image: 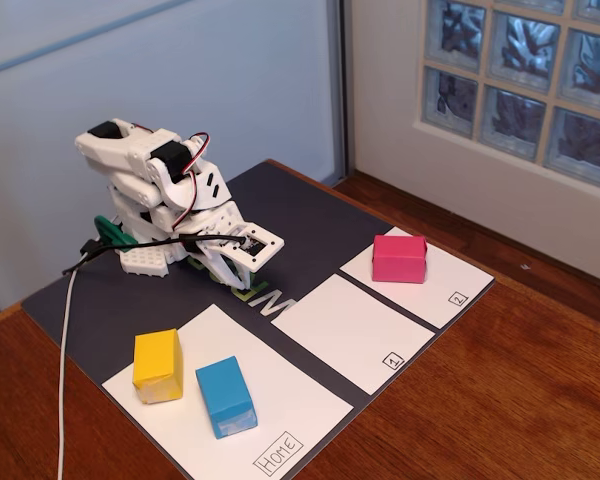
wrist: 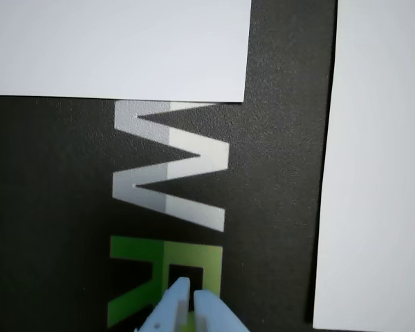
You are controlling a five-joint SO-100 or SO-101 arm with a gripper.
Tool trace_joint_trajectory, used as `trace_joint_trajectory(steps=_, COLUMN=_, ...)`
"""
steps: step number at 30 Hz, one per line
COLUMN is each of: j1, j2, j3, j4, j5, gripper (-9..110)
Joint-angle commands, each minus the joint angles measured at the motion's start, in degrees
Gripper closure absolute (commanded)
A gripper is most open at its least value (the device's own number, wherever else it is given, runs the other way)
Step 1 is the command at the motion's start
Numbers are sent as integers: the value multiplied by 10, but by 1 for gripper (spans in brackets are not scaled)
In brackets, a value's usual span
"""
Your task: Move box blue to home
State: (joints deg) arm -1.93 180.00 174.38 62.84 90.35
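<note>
- Home [image: 298, 405], the largest white sheet, occupies the near-left of the dark mat [image: 310, 215] in the fixed view.
- The box blue [image: 225, 396] rests on home, just right of the yellow block [image: 158, 365], long axis running near-to-far; the task appears complete.
- The arm is folded low at far left, well apart from the box.
- The gripper [wrist: 189, 299] is closed and empty, pointing at the mat lettering.

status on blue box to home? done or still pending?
Looks done: the blue box sits fully on the HOME sheet, beside the yellow block. Nothing in hand: the gripper is empty, fingers nearly together, arm folded low over the dark mat. Nothing visibly left.
</note>
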Motion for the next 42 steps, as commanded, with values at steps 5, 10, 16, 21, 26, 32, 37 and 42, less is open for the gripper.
trace_joint_trajectory(steps=5, j1=17, j2=45, j3=-3, j4=72, j5=-33, gripper=102)
trace_joint_trajectory(steps=10, j1=29, j2=76, j3=-3, j4=124, j5=-63, gripper=102)
trace_joint_trajectory(steps=16, j1=37, j2=100, j3=-3, j4=152, j5=-98, gripper=102)
trace_joint_trajectory(steps=21, j1=42, j2=113, j3=-3, j4=185, j5=-109, gripper=102)
trace_joint_trajectory(steps=26, j1=42, j2=113, j3=-3, j4=198, j5=-104, gripper=102)
trace_joint_trajectory(steps=32, j1=42, j2=113, j3=-3, j4=198, j5=-105, gripper=102)
trace_joint_trajectory(steps=37, j1=46, j2=113, j3=-3, j4=198, j5=-103, gripper=102)
trace_joint_trajectory(steps=42, j1=45, j2=113, j3=-3, j4=198, j5=-103, gripper=102)
